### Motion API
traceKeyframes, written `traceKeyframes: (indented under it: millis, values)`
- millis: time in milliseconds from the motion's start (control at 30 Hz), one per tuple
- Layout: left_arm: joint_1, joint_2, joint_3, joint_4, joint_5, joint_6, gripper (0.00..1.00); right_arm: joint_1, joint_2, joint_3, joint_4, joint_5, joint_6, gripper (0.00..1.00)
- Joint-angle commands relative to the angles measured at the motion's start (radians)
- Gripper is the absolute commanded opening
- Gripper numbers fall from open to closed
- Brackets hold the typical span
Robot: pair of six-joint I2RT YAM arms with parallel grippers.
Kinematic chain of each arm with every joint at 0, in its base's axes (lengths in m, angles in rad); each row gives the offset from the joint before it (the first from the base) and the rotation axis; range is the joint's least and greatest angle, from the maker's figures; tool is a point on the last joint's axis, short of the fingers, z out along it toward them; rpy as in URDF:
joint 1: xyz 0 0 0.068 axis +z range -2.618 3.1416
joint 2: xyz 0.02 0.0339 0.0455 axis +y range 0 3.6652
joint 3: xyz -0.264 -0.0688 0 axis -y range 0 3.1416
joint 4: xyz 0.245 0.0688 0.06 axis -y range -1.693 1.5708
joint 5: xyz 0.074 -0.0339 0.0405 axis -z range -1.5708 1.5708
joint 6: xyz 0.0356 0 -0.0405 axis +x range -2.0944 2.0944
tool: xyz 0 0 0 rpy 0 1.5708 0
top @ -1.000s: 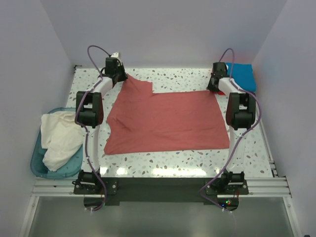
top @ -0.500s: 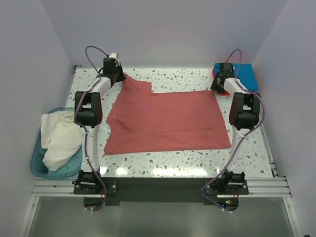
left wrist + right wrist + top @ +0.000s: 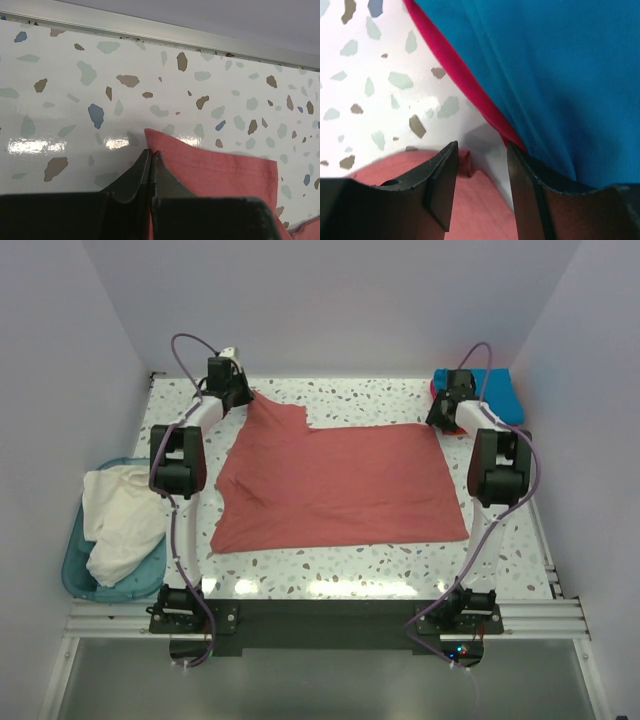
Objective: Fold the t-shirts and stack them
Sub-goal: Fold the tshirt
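Brick-red cotton fills the middle of what we see: the dusty brick-red t-shirt (image 3: 340, 485) lies spread nearly flat and folded in half lengthwise on the speckled table (image 3: 380, 395), its near fold towards the arm bases.

We find the left gripper (image 3: 150, 156) at the far left corner of that shirt. Its jaws are pressed together on the stitched edge of the cloth, and the fabric is drawn out to a point towards it.

The right gripper (image 3: 482, 150) is at the shirt's far right corner. Its jaws stand apart with nothing between them, and we see the corner of the brick-red cloth lying on the table below the gap.

Just beyond those fingers, in the far right corner of the table, sits the folded teal-blue t-shirt (image 3: 545, 75). It rests on the bright pinkish-red t-shirt (image 3: 462, 82), of which only a narrow edge shows along the left side. This stack lies just beside the brick-red shirt's corner; whether the two touch we cannot tell.

Off the left edge of the table, the cream-white t-shirt (image 3: 118, 520) is heaped, unfolded, in a light-blue bin (image 3: 75, 575).
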Motion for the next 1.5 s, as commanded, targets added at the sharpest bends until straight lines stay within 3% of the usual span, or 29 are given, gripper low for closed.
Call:
traceKeyframes:
  millis: [0,300,900,1167,1467]
  values:
    - [0.019,-0.079,-0.006,0.058,0.01,-0.006,0.0,0.014,-0.131,-0.044,0.038,-0.033,-0.019,0.48]
    - [0.022,-0.081,-0.014,0.064,0.015,-0.006,0.0,0.025,-0.221,-0.098,0.096,-0.05,-0.007,0.49]
    - [0.022,-0.079,-0.012,0.066,0.019,-0.011,0.0,0.075,0.035,0.065,0.03,-0.013,-0.02,0.42]
    - [0.022,-0.085,-0.012,0.067,0.019,-0.012,0.0,0.088,0.036,0.061,0.021,0.033,-0.021,0.32]
    - [0.022,-0.111,-0.023,0.075,0.024,-0.018,0.0,0.088,0.028,0.056,0.016,0.036,-0.015,0.06]
